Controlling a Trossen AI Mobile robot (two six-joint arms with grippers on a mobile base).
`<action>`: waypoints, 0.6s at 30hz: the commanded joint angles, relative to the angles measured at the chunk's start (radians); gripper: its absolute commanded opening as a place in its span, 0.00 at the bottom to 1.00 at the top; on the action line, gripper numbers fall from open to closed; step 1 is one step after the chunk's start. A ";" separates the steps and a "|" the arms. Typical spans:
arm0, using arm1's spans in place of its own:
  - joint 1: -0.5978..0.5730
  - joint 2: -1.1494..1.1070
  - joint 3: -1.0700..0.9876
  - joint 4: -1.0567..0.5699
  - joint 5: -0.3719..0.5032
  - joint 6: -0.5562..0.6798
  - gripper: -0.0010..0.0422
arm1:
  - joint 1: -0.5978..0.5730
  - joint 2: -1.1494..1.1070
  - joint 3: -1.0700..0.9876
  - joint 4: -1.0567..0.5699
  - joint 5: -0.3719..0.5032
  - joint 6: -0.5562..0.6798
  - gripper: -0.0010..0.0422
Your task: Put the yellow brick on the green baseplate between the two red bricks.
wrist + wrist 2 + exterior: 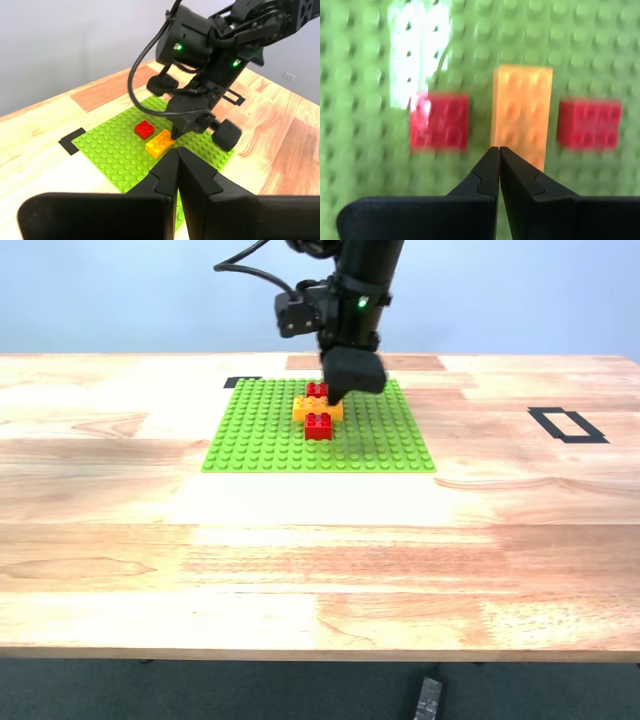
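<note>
On the green baseplate (270,435), toward the table's (320,560) far edge: the yellow brick (521,110), seated between the two red bricks (440,127), its long axis crosswise to their row. Directly above it we find our second tool (499,155), tips together, holding nothing. Our first tool (177,156), likewise closed and empty, hangs well apart. Placement looks complete; we judge a straight lift away comes next.
</note>
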 commanded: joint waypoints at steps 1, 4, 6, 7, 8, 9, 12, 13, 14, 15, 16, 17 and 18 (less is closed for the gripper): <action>0.000 0.001 0.000 0.003 -0.008 0.000 0.02 | -0.014 -0.070 0.016 0.074 -0.015 0.027 0.02; 0.000 0.000 0.000 0.012 -0.031 0.000 0.02 | -0.035 -0.135 0.005 0.107 -0.017 0.073 0.02; 0.000 -0.002 0.000 0.025 -0.047 0.000 0.02 | -0.058 -0.174 -0.005 0.126 -0.017 0.105 0.02; 0.000 -0.003 0.000 0.035 -0.059 0.000 0.02 | -0.066 -0.203 -0.018 0.138 -0.021 0.126 0.02; 0.000 -0.006 0.000 0.042 -0.063 0.001 0.02 | -0.075 -0.223 -0.037 0.167 -0.026 0.146 0.02; 0.001 -0.009 0.000 0.055 -0.064 0.000 0.02 | -0.087 -0.251 -0.066 0.197 -0.026 0.163 0.02; 0.001 -0.025 0.000 0.090 -0.111 -0.001 0.02 | -0.117 -0.362 -0.185 0.323 -0.039 0.233 0.02; 0.001 -0.026 0.000 0.107 -0.134 -0.001 0.02 | -0.130 -0.405 -0.233 0.372 -0.037 0.254 0.02; 0.001 -0.030 0.000 0.122 -0.155 -0.002 0.02 | -0.140 -0.450 -0.287 0.425 -0.037 0.272 0.02; 0.001 -0.035 0.000 0.134 -0.177 -0.003 0.02 | -0.152 -0.490 -0.338 0.478 -0.037 0.298 0.02; 0.001 -0.037 0.000 0.147 -0.201 -0.003 0.02 | -0.165 -0.529 -0.393 0.527 -0.031 0.318 0.02; 0.001 -0.039 -0.002 0.167 -0.224 -0.003 0.02 | -0.178 -0.575 -0.445 0.570 -0.027 0.337 0.02; 0.001 -0.045 -0.010 0.187 -0.245 -0.005 0.02 | -0.188 -0.621 -0.499 0.612 -0.015 0.365 0.02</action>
